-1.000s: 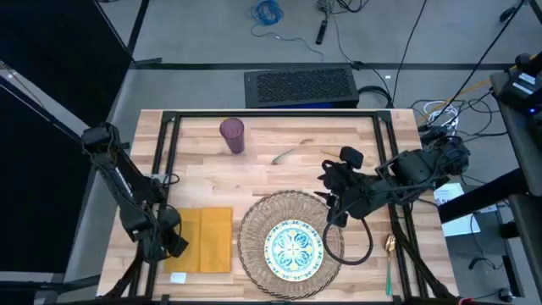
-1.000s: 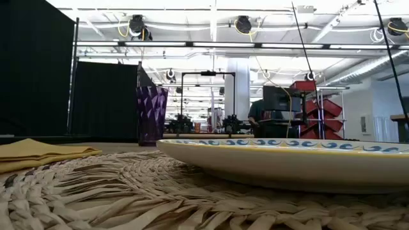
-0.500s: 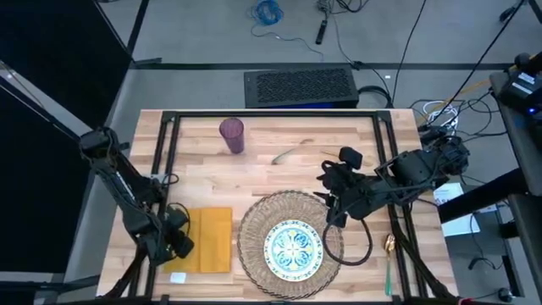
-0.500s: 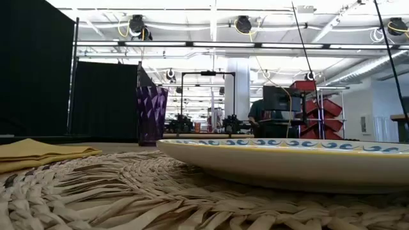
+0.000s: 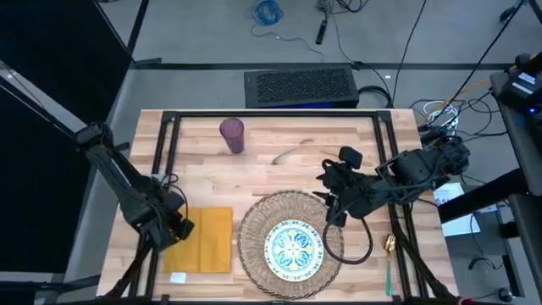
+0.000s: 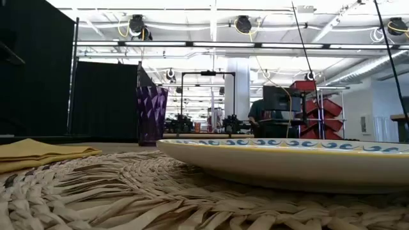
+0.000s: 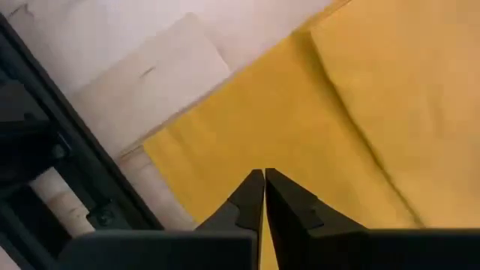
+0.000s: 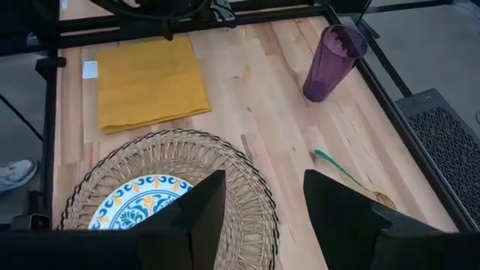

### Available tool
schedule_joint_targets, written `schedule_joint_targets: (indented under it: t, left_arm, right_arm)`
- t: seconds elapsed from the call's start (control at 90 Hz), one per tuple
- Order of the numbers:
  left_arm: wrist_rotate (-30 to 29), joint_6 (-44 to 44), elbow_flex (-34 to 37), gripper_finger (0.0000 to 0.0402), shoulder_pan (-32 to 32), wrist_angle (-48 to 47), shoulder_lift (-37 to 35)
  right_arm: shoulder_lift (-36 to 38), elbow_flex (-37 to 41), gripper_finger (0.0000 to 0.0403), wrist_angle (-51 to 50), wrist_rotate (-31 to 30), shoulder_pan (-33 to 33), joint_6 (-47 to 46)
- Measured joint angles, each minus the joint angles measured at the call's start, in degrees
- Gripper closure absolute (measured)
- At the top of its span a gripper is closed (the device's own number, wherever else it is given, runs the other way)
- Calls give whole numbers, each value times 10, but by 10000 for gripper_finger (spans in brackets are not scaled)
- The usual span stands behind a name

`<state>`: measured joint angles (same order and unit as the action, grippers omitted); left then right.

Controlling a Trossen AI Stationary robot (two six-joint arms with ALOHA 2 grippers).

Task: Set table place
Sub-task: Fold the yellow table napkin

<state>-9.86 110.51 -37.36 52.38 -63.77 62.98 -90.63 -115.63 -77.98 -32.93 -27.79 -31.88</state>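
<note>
Butcher-block table (image 5: 279, 178) on a black frame, grey floor and cables around it; low view shows a big open workshop behind. Change over the last second: the left arm has swung inward and its left gripper (image 5: 175, 227) has moved off the napkin's near-left corner up to the left edge of the yellow napkin (image 5: 209, 240). Left wrist view has the two fingers pinched together with nothing between them, hanging above the cloth (image 7: 322, 127); can't confirm contact. Napkin itself hasn't shifted, lies flat left of the mat, so my read is that napkin placement is done and the arm is backing off or repositioning. Right arm hasn't moved: right gripper (image 5: 332, 199) sits at the right rim of the woven mat (image 5: 254, 229), fingers spread wide and empty in the right wrist view. Contents: mat carries the patterned plate (image 5: 294, 249), roughly centred; plate has nothing on it. Purple tumbler (image 5: 232, 135) stands upright well back, nothing visible inside. One green-handled utensil (image 5: 287, 154) lies loose behind the mat; teal-handled spoon (image 5: 389, 263) sits at the right table edge. Judgement: cutlery and tumbler not yet brought to the setting.
</note>
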Motion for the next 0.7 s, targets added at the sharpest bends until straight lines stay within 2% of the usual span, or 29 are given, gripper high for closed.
schedule_joint_targets:
  t: [0.233, 0.311, 0.456, 0.556, 0.633, 0.7]
  left_arm:
    - [70, 1, -36, 402, 8, 2, -13]
    - [93, 6, -61, 402, 25, 0, -13]
    - [144, 74, -101, 402, 82, 9, -4]
    - [128, 134, -126, 402, 136, 76, 10]
    - [102, 145, -149, 402, 162, 147, 37]
    - [98, 148, -174, 402, 173, 166, 75]
  right_arm:
    - [0, 0, 236, -2, 3, -14, -3]
    - [0, 0, 236, -2, 2, -21, -3]
    - [0, 0, 236, -8, 3, -31, -1]
    - [0, 0, 236, -19, 2, -36, 0]
    - [0, 0, 236, -24, 2, -39, 0]
    - [0, 0, 236, -27, 2, -40, 3]
